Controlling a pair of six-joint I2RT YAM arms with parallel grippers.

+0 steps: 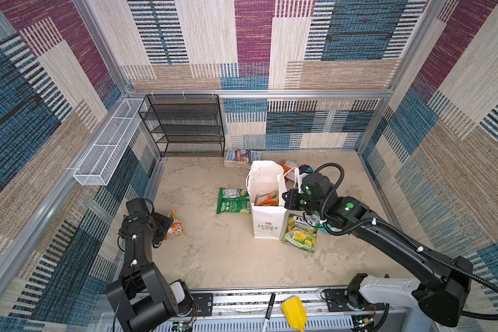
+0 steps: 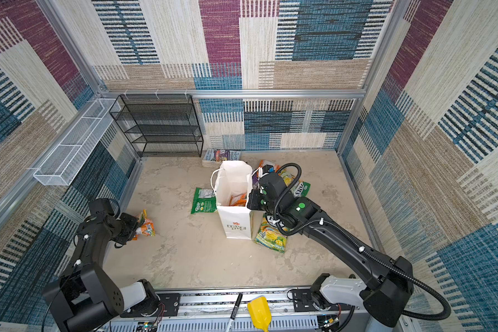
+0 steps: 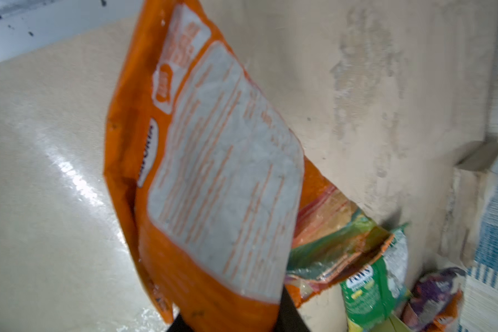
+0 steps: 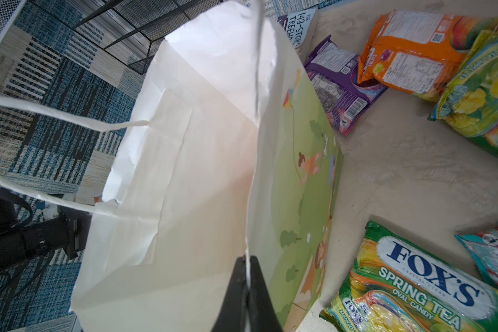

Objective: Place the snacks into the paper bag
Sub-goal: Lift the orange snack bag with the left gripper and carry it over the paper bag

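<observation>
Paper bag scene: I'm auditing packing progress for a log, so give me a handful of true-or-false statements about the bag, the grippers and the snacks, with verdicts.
1. The right gripper pinches the rim of the paper bag. True.
2. The paper bag lies flat on its side. False: it stands upright, mouth open.
3. An orange snack already sits inside the bag. True.
4. The left gripper is empty. False: its jaws grip an orange packet.
5. The FOX'S packet is inside the bag. False: it lies on the table beside the bag.
</observation>
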